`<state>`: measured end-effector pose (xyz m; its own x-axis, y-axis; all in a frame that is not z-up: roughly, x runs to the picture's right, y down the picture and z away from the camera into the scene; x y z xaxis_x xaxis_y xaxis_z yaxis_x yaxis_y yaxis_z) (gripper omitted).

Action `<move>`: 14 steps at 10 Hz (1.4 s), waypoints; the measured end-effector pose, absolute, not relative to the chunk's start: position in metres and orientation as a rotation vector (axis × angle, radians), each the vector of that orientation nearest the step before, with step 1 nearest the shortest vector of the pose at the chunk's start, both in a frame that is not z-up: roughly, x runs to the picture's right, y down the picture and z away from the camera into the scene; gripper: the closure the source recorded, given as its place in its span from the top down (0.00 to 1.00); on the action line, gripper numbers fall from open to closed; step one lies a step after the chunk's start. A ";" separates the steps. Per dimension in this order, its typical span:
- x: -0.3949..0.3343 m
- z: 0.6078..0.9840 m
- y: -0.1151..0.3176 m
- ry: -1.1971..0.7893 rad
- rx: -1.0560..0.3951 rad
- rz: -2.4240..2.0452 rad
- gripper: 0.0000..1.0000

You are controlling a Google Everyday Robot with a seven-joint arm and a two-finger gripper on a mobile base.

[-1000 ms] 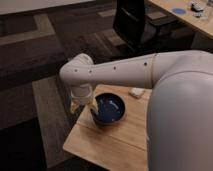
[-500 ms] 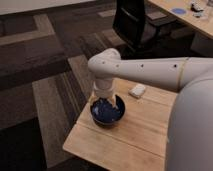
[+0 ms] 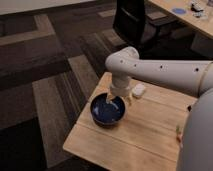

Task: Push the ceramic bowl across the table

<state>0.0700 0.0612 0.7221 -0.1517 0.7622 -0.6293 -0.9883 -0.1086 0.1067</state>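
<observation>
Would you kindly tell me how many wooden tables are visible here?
2. The small table in front carries the ceramic bowl, with the tool over its far right rim; a longer desk stands at the upper right. More may lie out of view.

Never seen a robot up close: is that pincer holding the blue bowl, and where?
Cannot tell: the pincer reaches down over the ceramic bowl's far right rim, but any grip is hidden.

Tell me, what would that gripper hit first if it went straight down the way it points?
Most likely the ceramic bowl: the gripper points down over the bowl's far right rim, on the table. Whether it already touches is unclear from this angle.
</observation>
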 end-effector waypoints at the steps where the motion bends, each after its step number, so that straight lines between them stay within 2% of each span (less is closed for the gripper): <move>1: 0.078 0.723 0.066 0.627 -0.492 1.664 0.65; 4: 0.150 0.720 0.088 0.745 -0.421 1.778 0.65; 7: 0.188 0.729 0.115 0.757 -0.417 1.823 0.65; 11: 0.218 0.739 0.146 0.808 -0.363 1.808 0.65; 14: 0.196 0.753 0.154 0.847 -0.357 1.734 0.65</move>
<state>0.1958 0.1543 0.7527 -0.3360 0.7082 -0.6209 -0.9251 -0.1246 0.3586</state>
